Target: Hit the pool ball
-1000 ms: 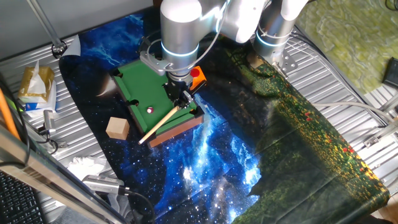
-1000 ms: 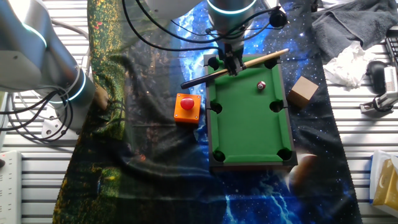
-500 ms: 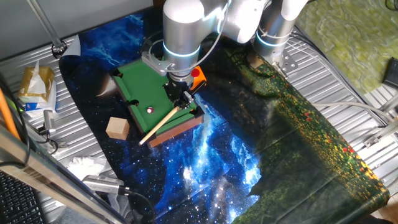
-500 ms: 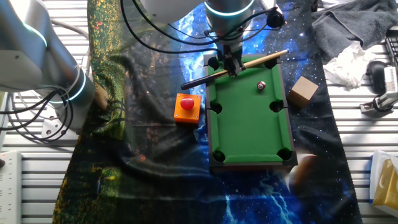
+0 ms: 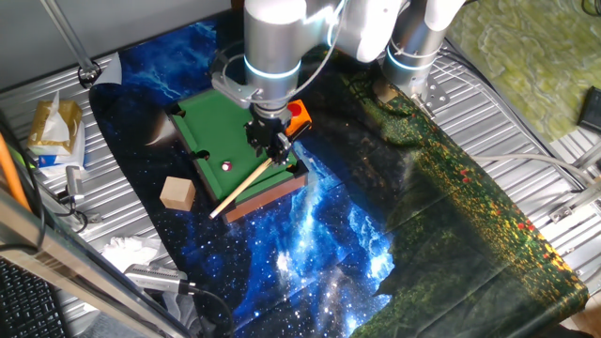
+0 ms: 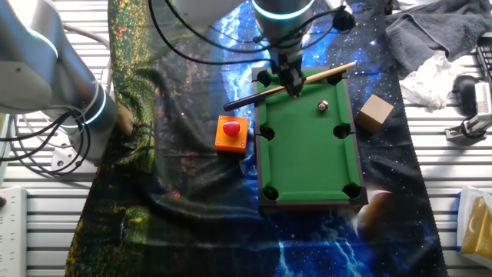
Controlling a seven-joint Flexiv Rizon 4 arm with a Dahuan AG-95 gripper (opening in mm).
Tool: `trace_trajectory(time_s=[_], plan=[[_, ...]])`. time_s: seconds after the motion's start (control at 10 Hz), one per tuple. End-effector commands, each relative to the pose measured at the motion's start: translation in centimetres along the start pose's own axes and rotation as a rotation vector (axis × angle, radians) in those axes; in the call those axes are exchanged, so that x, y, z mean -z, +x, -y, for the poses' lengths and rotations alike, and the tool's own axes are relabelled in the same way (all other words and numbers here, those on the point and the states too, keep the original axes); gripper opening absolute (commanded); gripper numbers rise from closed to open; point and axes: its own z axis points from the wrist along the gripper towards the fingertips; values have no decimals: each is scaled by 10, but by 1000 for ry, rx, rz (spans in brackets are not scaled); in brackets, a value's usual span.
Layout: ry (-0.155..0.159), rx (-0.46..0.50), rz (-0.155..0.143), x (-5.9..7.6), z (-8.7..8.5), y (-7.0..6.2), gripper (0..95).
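Observation:
A small green pool table point(image 5: 211, 131) point(image 6: 309, 146) lies on the starry cloth. The pool ball point(image 5: 226, 166) point(image 6: 324, 105), tiny and whitish with a pink-red spot, rests on the felt near one end. My gripper point(image 5: 272, 152) point(image 6: 293, 85) is shut on a wooden cue stick point(image 5: 239, 188) point(image 6: 323, 75) that lies slanted across that end of the table. The cue's light end points off the table toward the wooden block. The ball sits a short way from the cue, apart from it.
An orange box with a red button point(image 5: 297, 114) point(image 6: 231, 132) stands beside the table. A wooden block point(image 5: 177, 193) point(image 6: 373, 113) lies off the other side. Crumpled tissue point(image 6: 430, 77) and cables lie at the edge. The base of my arm point(image 6: 54, 69) stands nearby.
The gripper has shifted only slightly, and the cue has not moved. The ball has not moved.

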Motion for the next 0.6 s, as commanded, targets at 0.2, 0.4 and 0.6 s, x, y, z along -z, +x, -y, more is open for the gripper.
trace_trajectory(time_s=[0.2, 0.4, 0.6], plan=[[11, -12, -13, 37, -3, -4, 0], [7, -1, -20, 54, -5, -4, 0], [-1, 26, -30, 62, -6, -4, 0]])
